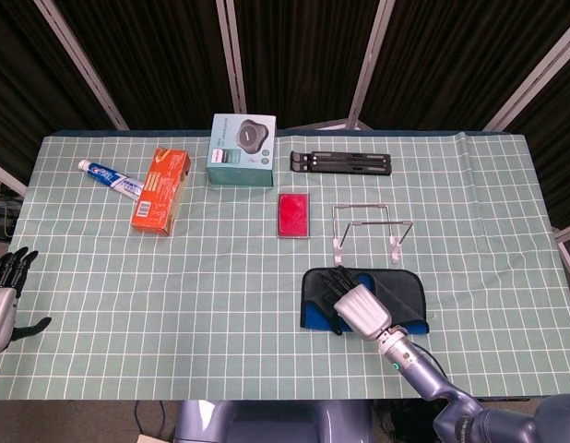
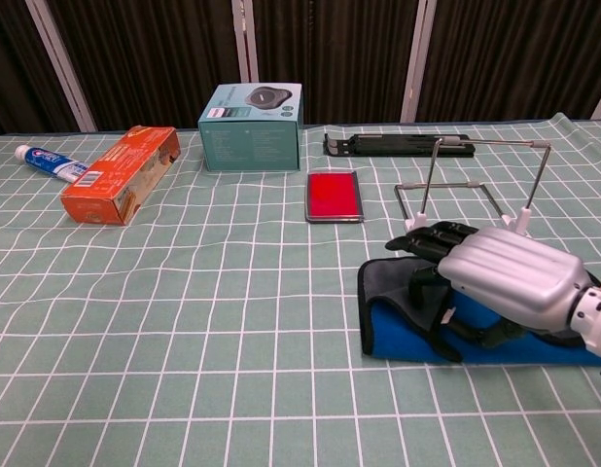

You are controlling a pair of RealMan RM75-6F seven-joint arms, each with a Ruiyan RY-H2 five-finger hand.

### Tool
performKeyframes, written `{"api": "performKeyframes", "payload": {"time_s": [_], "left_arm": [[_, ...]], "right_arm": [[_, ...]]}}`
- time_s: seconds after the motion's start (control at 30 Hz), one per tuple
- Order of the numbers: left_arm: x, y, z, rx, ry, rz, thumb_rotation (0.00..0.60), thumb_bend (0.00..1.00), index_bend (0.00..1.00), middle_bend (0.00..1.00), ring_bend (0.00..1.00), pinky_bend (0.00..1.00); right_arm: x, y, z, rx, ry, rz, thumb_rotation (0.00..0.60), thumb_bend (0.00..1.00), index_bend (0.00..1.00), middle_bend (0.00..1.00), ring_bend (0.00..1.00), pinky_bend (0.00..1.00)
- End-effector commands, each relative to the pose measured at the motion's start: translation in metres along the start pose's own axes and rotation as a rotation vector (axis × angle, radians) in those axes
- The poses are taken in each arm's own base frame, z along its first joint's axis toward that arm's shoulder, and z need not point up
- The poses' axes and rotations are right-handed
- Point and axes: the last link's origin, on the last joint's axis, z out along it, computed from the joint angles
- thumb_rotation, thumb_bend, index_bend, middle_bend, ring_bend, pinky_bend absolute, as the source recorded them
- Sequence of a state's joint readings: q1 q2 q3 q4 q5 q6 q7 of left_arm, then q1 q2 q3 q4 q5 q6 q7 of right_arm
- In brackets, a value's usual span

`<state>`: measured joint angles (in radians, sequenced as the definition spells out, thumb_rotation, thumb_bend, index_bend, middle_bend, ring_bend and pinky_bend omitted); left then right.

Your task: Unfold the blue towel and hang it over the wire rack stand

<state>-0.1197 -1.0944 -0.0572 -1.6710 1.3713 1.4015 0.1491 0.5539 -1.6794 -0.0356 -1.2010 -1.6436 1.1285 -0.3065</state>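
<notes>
The folded blue towel (image 1: pixel 408 293) (image 2: pixel 402 317), grey on its upper face, lies near the table's front edge. My right hand (image 1: pixel 356 307) (image 2: pixel 505 275) rests on top of it, fingers (image 2: pixel 432 240) stretched out over the far edge and the thumb down on the cloth at the near side; the top layer's near edge is lifted between them. The wire rack stand (image 1: pixel 370 231) (image 2: pixel 477 183) stands upright and bare just behind the towel. My left hand (image 1: pixel 3 297) hangs off the table's left front corner, fingers apart and holding nothing.
Along the back are a toothpaste tube (image 1: pixel 110 177), an orange carton (image 1: pixel 161 189), a teal product box (image 1: pixel 242 150) and a black folding stand (image 1: pixel 340 162). A red flat case (image 1: pixel 293 214) lies left of the rack.
</notes>
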Motion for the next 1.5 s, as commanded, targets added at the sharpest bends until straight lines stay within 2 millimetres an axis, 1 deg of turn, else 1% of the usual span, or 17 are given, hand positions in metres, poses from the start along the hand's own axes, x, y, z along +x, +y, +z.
{"api": "performKeyframes", "payload": {"time_s": [0.03, 0.23, 0.53, 0.7, 0.83, 0.9, 1.1, 1.2, 1.4, 1.47, 1.5], "left_arm": [[0.0, 0.0, 0.0, 0.0, 0.002, -0.001, 0.6, 0.0, 0.0, 0.0, 0.0, 0.0], [0.001, -0.001, 0.0, 0.001, 0.002, -0.004, 0.6, 0.0, 0.0, 0.0, 0.0, 0.0], [0.001, -0.001, 0.0, 0.0, 0.002, -0.005, 0.6, 0.0, 0.0, 0.0, 0.0, 0.0], [0.001, -0.001, 0.0, 0.0, 0.001, -0.006, 0.6, 0.0, 0.0, 0.0, 0.0, 0.0], [0.001, -0.001, 0.0, 0.0, 0.0, -0.009, 0.6, 0.0, 0.0, 0.0, 0.0, 0.0], [0.001, -0.001, 0.0, 0.001, -0.003, -0.012, 0.6, 0.0, 0.0, 0.0, 0.0, 0.0], [0.002, -0.003, 0.0, 0.003, -0.004, -0.019, 0.6, 0.0, 0.0, 0.0, 0.0, 0.0], [0.002, -0.004, 0.001, 0.006, -0.004, -0.024, 0.6, 0.0, 0.0, 0.0, 0.0, 0.0], [0.003, -0.006, 0.001, 0.013, -0.006, -0.032, 0.6, 0.0, 0.0, 0.0, 0.0, 0.0], [0.003, -0.008, 0.001, 0.016, -0.005, -0.034, 0.6, 0.0, 0.0, 0.0, 0.0, 0.0], [0.004, -0.008, 0.001, 0.017, -0.005, -0.035, 0.6, 0.0, 0.0, 0.0, 0.0, 0.0]], "right_arm": [[0.0, 0.0, 0.001, -0.001, -0.002, 0.001, 0.6, 0.4, 0.45, 0.03, 0.0, 0.1], [0.0, 0.0, 0.002, 0.003, -0.003, 0.002, 0.6, 0.47, 0.49, 0.04, 0.0, 0.11], [0.002, -0.003, 0.006, 0.01, 0.013, 0.019, 0.6, 0.47, 0.58, 0.07, 0.0, 0.13], [0.004, -0.005, 0.008, 0.014, 0.028, 0.026, 0.6, 0.47, 0.6, 0.08, 0.0, 0.14], [0.012, -0.006, 0.012, 0.014, 0.051, 0.039, 0.6, 0.47, 0.61, 0.08, 0.0, 0.14], [0.021, -0.006, 0.018, 0.007, 0.074, 0.054, 0.6, 0.47, 0.61, 0.08, 0.0, 0.14], [0.036, -0.002, 0.036, -0.037, 0.088, 0.064, 0.6, 0.47, 0.61, 0.08, 0.0, 0.14], [0.038, 0.0, 0.045, -0.065, 0.076, 0.072, 0.6, 0.47, 0.61, 0.08, 0.0, 0.14], [0.037, 0.0, 0.058, -0.094, 0.056, 0.051, 0.6, 0.47, 0.61, 0.08, 0.0, 0.15], [0.034, 0.0, 0.061, -0.106, 0.052, 0.041, 0.6, 0.43, 0.59, 0.08, 0.0, 0.15], [0.033, 0.0, 0.062, -0.109, 0.052, 0.039, 0.6, 0.36, 0.53, 0.08, 0.0, 0.15]]}}
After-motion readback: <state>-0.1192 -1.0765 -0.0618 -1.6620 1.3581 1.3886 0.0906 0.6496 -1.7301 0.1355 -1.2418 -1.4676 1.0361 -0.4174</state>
